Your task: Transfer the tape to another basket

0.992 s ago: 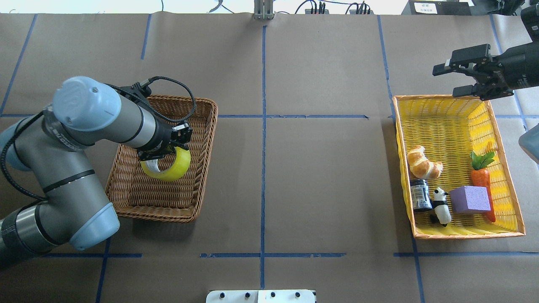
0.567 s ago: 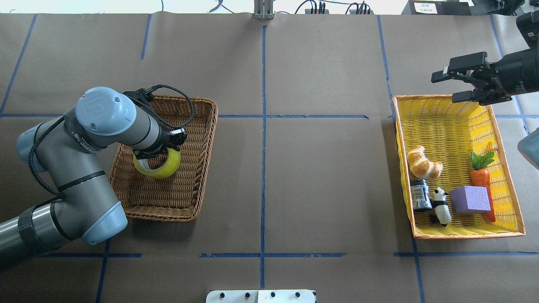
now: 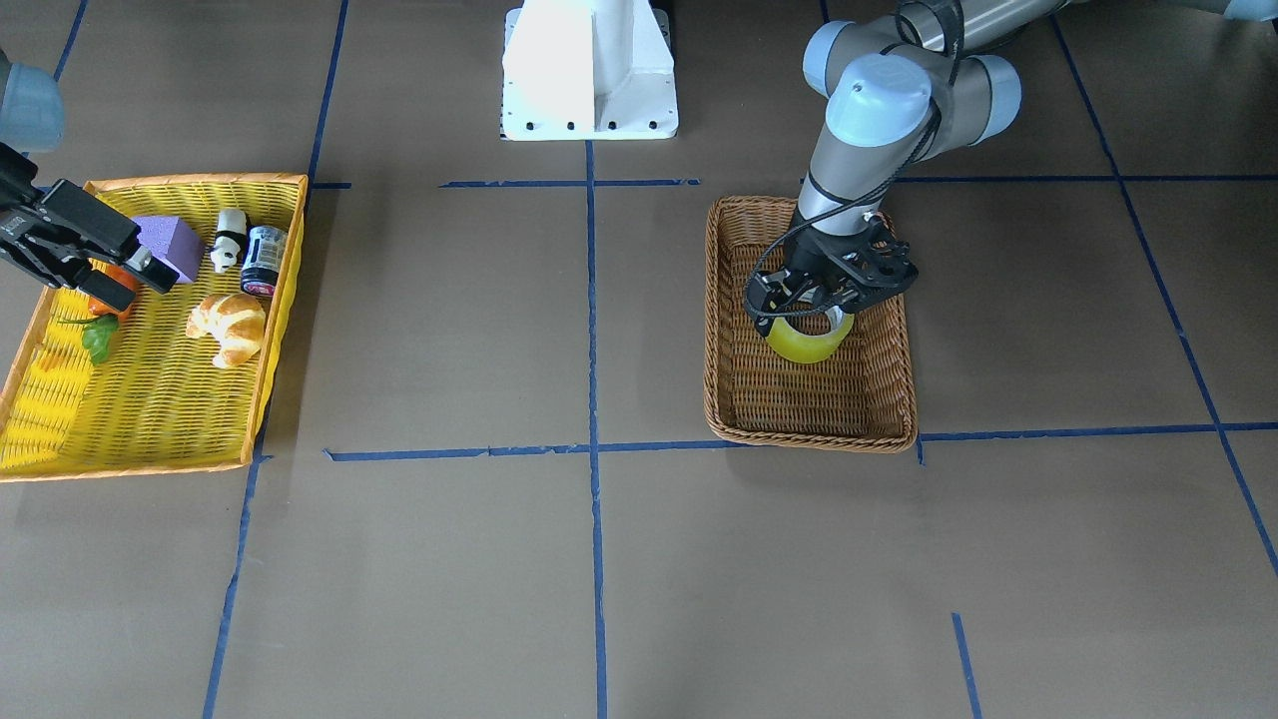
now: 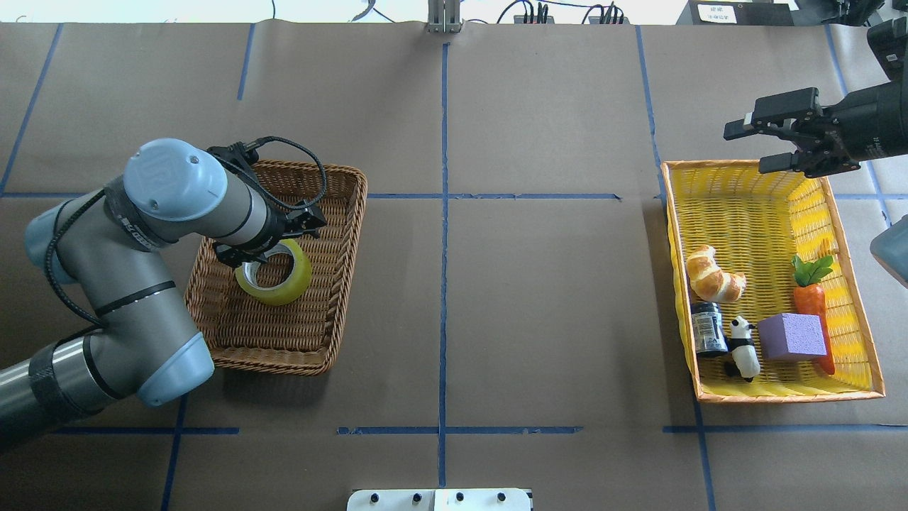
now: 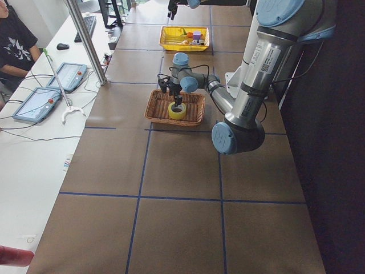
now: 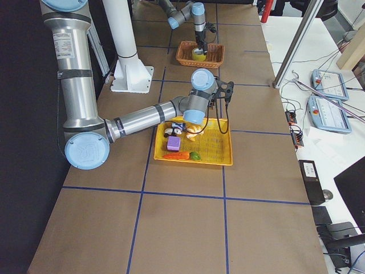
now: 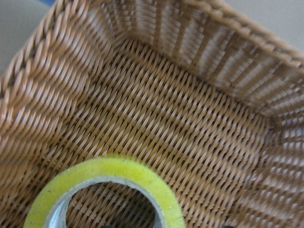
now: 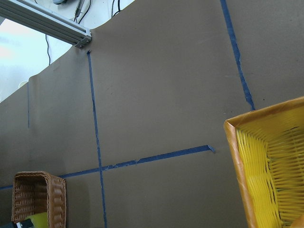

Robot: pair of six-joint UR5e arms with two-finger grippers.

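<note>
Silver arms (image 4: 135, 298), pale-blue joint caps (image 4: 174, 177), black cables (image 4: 305, 147) and end effectors (image 4: 752, 147).

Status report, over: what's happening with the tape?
Left tool at tape, grip released. Tape inside brown basket. Right tool open by yellow tray.

The tape (image 4: 289, 291), a wide roll of translucent yellow with a grey-white core, lies nearly flat, hole upward, inside the basket (image 4: 312, 328) on its woven floor. The basket, brown wicker with rounded corners and raised sides, stands on the tabletop (image 4: 539, 298), robot's left side.
</note>
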